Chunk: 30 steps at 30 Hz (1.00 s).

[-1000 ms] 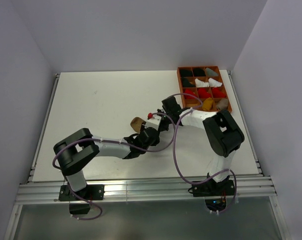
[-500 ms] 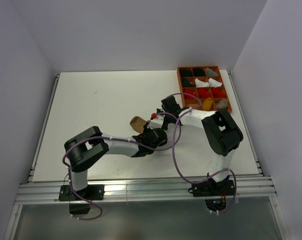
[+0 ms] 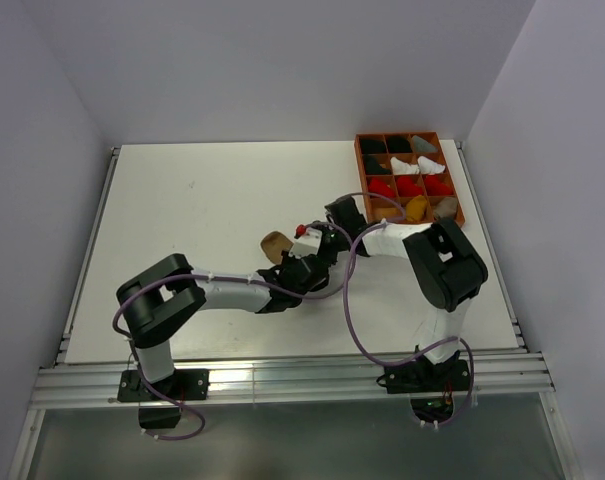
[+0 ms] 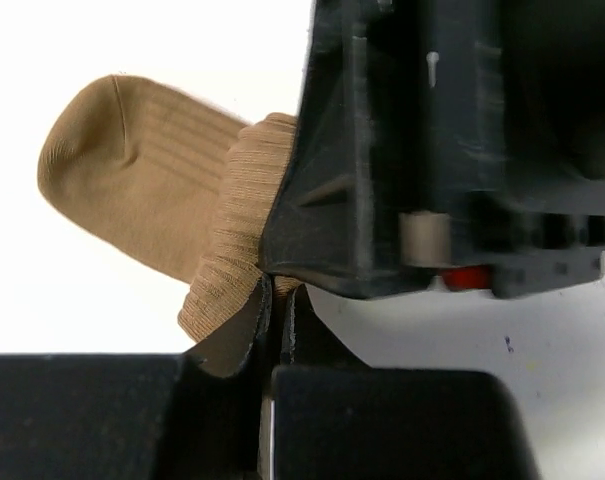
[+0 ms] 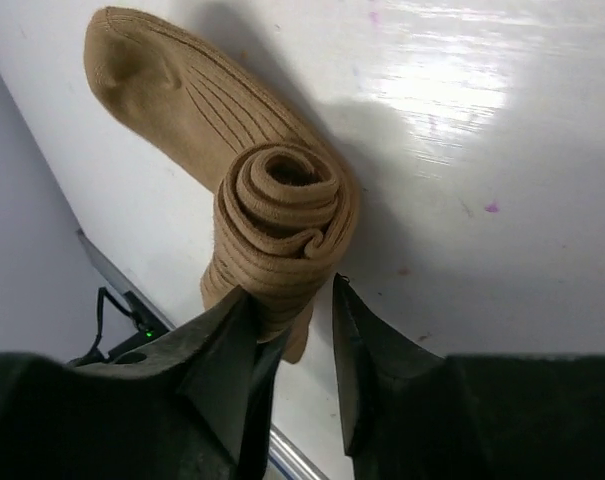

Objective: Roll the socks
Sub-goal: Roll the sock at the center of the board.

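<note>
**Q:** Where does the light brown ribbed knit sock (image 5: 282, 205) lie?

**A:** On the white tabletop (image 3: 202, 200), near its middle, between the two arms. One end is wound into a loose coil; the toe end lies flat.

**Q:** How do the pincers stand?

**A:** The left pincer (image 4: 277, 312) is closed flat on a fold of the sock's edge. The right pincer (image 5: 292, 290) is partly open, astride the lower end of the coil. One finger touches the knit and the other stands clear, so it grips nothing.

**Q:** How would the sock handle?

**A:** By judgement it is light, soft and limp, grippy rather than slippery, and not fragile. The coil would likely spring loose if unsupported. The best hold is across the coil's full thickness, pinching all layers.

**Q:** Is there any writing?

**A:** No brand, label or lettering is legible.
</note>
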{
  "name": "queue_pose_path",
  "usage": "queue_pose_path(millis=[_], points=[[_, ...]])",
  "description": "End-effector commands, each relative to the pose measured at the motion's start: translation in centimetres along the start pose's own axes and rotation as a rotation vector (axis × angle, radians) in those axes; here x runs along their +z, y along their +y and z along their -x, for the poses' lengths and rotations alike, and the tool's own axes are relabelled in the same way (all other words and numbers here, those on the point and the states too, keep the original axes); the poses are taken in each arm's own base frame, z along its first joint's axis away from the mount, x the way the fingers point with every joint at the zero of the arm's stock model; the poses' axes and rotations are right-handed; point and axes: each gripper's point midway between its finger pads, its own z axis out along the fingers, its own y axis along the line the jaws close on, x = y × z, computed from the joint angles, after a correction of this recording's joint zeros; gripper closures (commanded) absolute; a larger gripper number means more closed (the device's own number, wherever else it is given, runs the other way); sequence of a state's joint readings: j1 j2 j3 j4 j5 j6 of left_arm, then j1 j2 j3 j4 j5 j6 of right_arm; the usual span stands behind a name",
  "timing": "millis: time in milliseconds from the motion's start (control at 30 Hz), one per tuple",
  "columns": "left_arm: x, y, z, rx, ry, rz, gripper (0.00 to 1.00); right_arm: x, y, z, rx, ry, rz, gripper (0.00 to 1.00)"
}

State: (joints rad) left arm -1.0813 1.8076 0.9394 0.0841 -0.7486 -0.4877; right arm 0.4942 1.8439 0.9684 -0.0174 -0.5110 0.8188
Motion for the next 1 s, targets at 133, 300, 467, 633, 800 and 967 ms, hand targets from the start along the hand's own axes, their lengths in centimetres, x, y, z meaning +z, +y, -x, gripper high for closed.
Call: queue_pose_path(millis=[133, 300, 467, 633, 800, 967], points=[[-0.4, 0.5, -1.0, -0.097, 0.153, -0.159, 0.99, -2.8, 2.4, 1.3, 0.002, -0.131, 0.209, 0.46], [-0.4, 0.8, -0.2, -0.164, 0.227, -0.257, 0.99, -3.9, 2.7, 2.7, 0.008, -0.248, 0.316, 0.45], [-0.6, 1.1, 1.2, -0.268, 0.291, -0.400, 0.99, -3.8, 2.0, 2.8, 0.006, -0.320, 0.360, 0.44], [0.5, 2.3, 1.9, -0.345, 0.364, -0.476, 0.97, -3.3, 2.2, 3.4, 0.025, -0.361, 0.418, 0.43], [1.6, 2.9, 1.8, -0.388, 0.440, -0.520, 0.96, -1.7, 2.1, 4.3, 0.043, -0.370, 0.422, 0.41], [2.7, 3.6, 1.3, -0.447, 0.492, -0.531, 0.96, 0.0, 2.0, 4.1, 0.045, -0.358, 0.404, 0.39]])
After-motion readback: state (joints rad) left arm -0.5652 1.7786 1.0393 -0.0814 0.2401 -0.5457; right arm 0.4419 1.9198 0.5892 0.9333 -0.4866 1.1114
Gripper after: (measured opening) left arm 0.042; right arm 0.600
